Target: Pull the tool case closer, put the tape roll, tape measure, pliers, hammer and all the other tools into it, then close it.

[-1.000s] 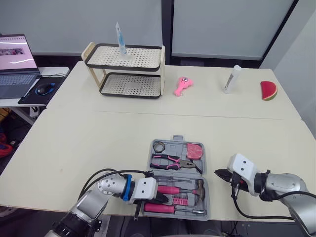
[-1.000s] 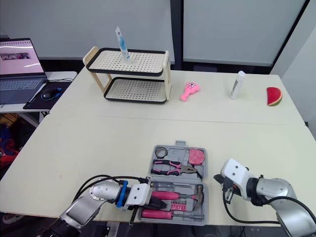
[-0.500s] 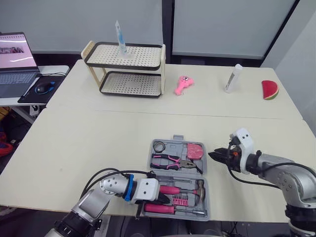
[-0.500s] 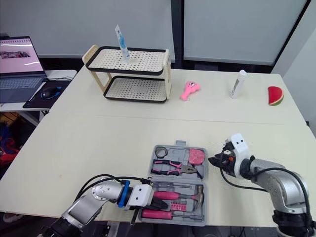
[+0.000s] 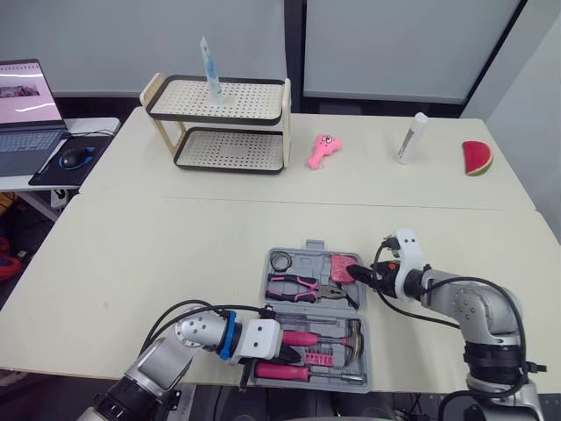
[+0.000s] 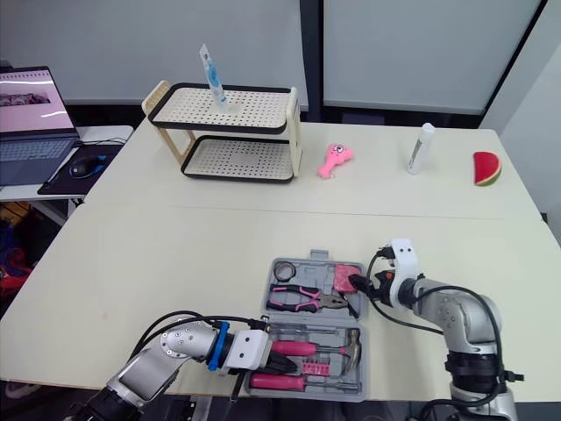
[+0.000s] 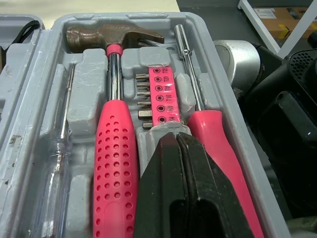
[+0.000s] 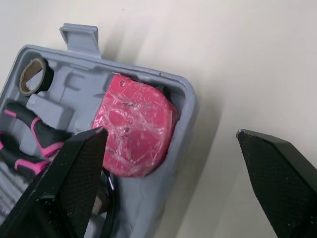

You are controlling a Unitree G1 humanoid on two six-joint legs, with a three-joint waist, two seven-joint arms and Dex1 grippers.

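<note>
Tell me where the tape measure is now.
In the left eye view, the tape measure lies in the far right corner of the tool case, right of the tape roll, at the open jaws of the right gripper.

End effector (image 8: 171,132) spread wide over tool case (image 8: 190,104); tape measure (image 8: 136,131) inside.

Left claw (image 7: 177,141) is stopping just short of the bit rack (image 7: 161,94). Hammer (image 7: 113,148) handle is running past the view's edge. One finger (image 8: 64,188) of the right claw (image 8: 171,133) is hiding most of the pliers (image 8: 29,139). Laptop (image 5: 22,96) is being cropped.
</note>
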